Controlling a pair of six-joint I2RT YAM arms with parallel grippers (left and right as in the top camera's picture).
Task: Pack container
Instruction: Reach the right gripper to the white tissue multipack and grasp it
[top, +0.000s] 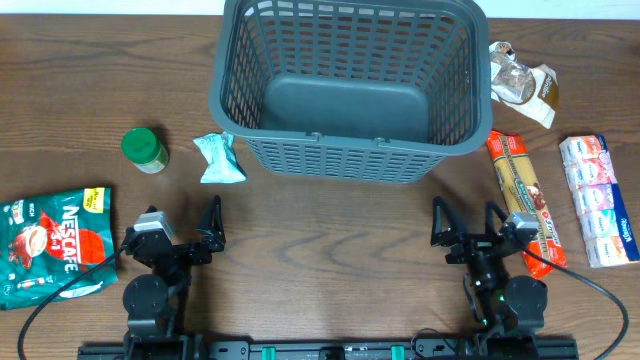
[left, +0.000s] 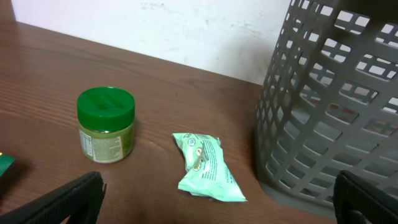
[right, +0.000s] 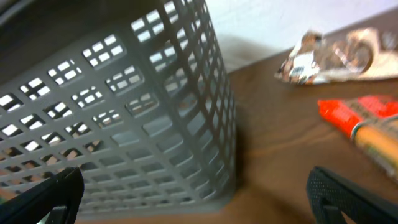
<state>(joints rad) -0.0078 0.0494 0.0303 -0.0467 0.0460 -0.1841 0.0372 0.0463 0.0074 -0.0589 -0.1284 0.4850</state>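
Note:
The dark grey lattice container (top: 455, 75) stands empty at the back middle of the table; it also shows in the left wrist view (left: 323, 106) and the right wrist view (right: 118, 106). My left gripper (top: 182, 225) is open and empty near the front left. In its wrist view (left: 214, 199) a mint green packet (left: 205, 167) lies ahead, beside a green-lidded jar (left: 106, 124). My right gripper (top: 466, 222) is open and empty at the front right, in its wrist view (right: 193, 199) facing the container's corner.
A red and green Nescafe pouch (top: 55, 245) lies at the far left. The jar (top: 145, 150) and mint packet (top: 219, 158) lie left of the container. A silver snack bag (top: 522, 82), an orange spaghetti pack (top: 526, 200) and a white multipack (top: 597, 198) lie right.

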